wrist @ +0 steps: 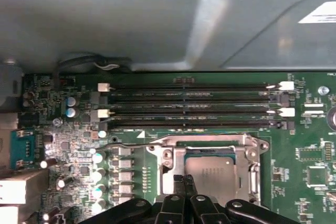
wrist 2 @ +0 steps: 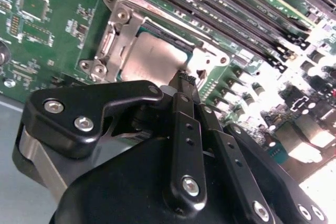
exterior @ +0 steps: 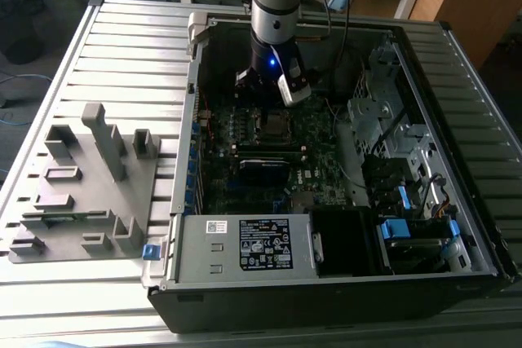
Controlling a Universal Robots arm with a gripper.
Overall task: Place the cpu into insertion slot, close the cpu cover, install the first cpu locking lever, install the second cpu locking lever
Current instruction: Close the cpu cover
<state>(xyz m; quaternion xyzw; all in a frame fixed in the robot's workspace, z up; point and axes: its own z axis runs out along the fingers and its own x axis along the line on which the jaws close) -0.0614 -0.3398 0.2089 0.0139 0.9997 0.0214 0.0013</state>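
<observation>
The cpu (wrist: 212,174) (wrist 2: 155,59) lies flat in the insertion slot (exterior: 273,124), its dull metal face showing through the cut-out of the cpu cover (wrist: 210,144) (wrist 2: 118,38). The silvery cover frame lies down around the chip. My gripper (wrist: 184,183) (wrist 2: 184,78) (exterior: 265,102) is shut, its black fingertips pressed together with nothing between them. The tips sit at the edge of the cover on the side toward the capacitors. A thin metal lever (wrist: 128,141) runs along the socket's edge opposite the capacitors.
Long black memory slots (wrist: 189,111) (wrist 2: 226,14) run beside the socket. The case's grey wall (wrist: 157,19) rises behind them. Capacitors (wrist: 97,174) stand close to the socket. A grey fixture tray (exterior: 81,185) lies outside the case at the exterior view's left. A power supply box (exterior: 245,242) sits at the front.
</observation>
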